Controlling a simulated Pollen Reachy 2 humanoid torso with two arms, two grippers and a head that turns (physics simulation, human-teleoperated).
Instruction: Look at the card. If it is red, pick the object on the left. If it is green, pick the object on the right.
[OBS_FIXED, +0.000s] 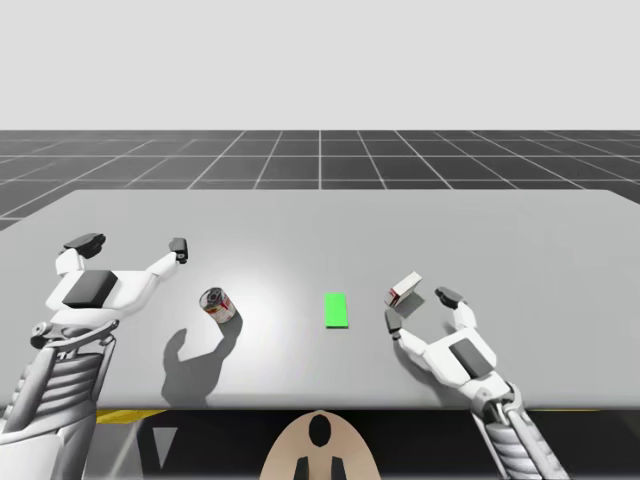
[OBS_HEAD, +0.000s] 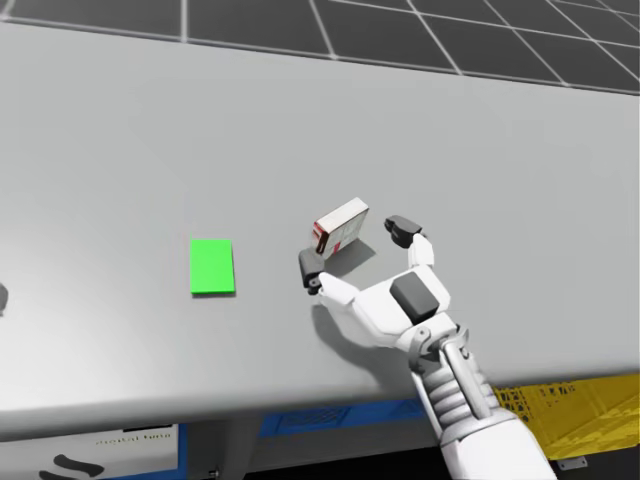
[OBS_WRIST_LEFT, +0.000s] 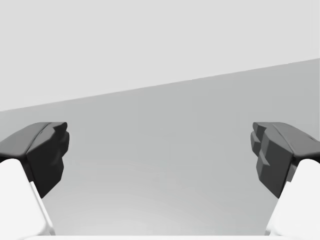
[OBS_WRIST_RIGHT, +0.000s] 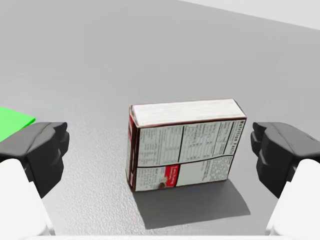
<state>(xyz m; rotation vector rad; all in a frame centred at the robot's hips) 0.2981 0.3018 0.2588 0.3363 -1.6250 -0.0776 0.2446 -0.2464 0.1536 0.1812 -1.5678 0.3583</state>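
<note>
**High view.** The card (OBS_FIXED: 337, 310) is green and lies flat on the surface (OBS_FIXED: 500, 230). The object on the right is therefore taken as the target: the white-and-red box (OBS_FIXED: 405, 289). It stands just ahead of the right end effector (OBS_FIXED: 420, 309), whose fingers are spread. A red-and-white can (OBS_FIXED: 217, 304) sits left of the card. The left end effector (OBS_FIXED: 132, 244) hovers near the can, spread and holding nothing.

**Head view.** The box (OBS_HEAD: 341, 226) is seen between the 2 fingertips of the right end effector (OBS_HEAD: 357, 247) and apart from both.

**Left wrist view.** The fingers are spread, with bare surface ahead.

**Right wrist view.** The box (OBS_WRIST_RIGHT: 185, 145) stands upright with a gap at each finger.
- Step judged: final approach and closure.
- A slight advance is advised, so that the pads meet the narrow ends at mid-height.
- The box should be centred first, then the fingers closed evenly. An off-centre squeeze would probably twist or tip so light a box.

**Print.** The box face carries a gridded table of small text and a red patch. None of it is transcribed. No writing is seen on the card.
</note>
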